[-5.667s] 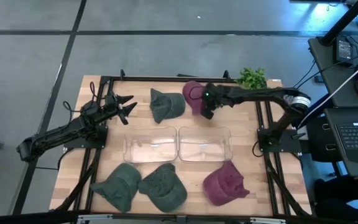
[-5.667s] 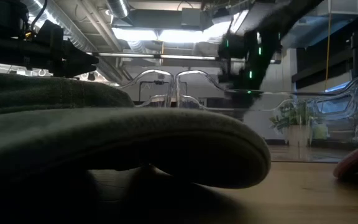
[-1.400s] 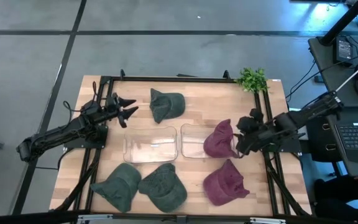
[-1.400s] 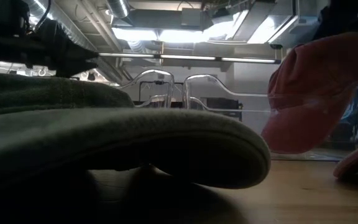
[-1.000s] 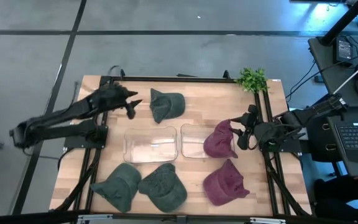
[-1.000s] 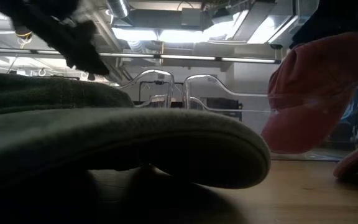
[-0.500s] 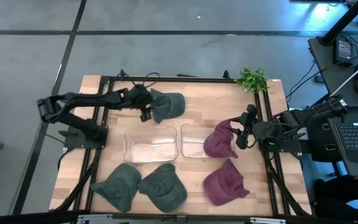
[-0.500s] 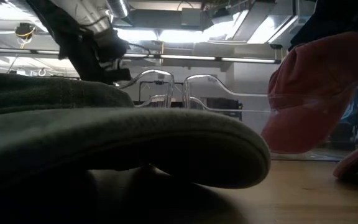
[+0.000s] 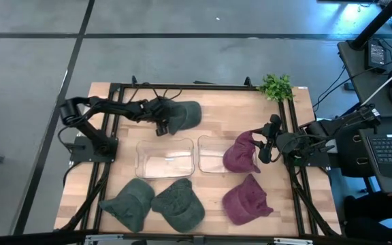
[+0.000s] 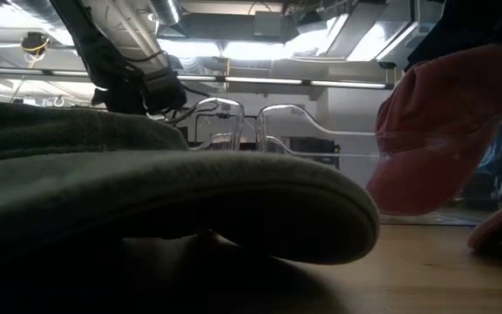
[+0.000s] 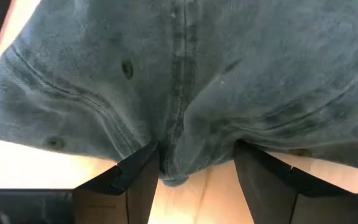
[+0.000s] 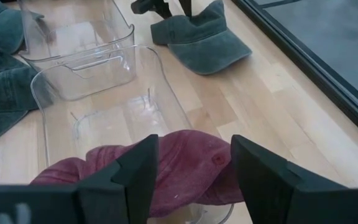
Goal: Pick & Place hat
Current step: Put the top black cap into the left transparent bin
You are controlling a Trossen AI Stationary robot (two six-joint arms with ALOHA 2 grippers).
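Observation:
A green hat (image 9: pixel 184 116) lies at the table's far middle. My left gripper (image 9: pixel 163 124) stands open at its left edge. In the left wrist view the fingers point down on either side of the crown's seam (image 11: pixel 178 124). A maroon hat (image 9: pixel 239 154) lies draped over the right rim of the right clear bin (image 9: pixel 213 163). It lies partly inside the bin. My right gripper (image 9: pixel 259 146) is open just right of it, and the hat (image 12: pixel 166 171) shows between its fingers. My left gripper comes at the green hat's edge (image 11: pixel 173 177) from above, one fingertip (image 11: pixel 143 163) on each side of the seam; I cannot tell whether it touches the cloth. My right gripper reaches level from the table's right, its fingers astride the maroon hat's edge (image 12: pixel 213 163); I cannot tell whether it touches the hat.
A second clear bin (image 9: pixel 163 158) stands left of the first. Two green hats (image 9: pixel 129 203) (image 9: pixel 180 203) and a maroon hat (image 9: pixel 247 201) lie near the front edge. A small plant (image 9: pixel 275 86) stands at the far right corner. The nearest green hat (image 10: pixel 146 192) fills the low view.
My left gripper has swung toward the table's right and come down onto the left edge of the far green hat, staying open. A maroon hat has moved from the table's far middle to the right clear bin; the other hats have stayed where they were.

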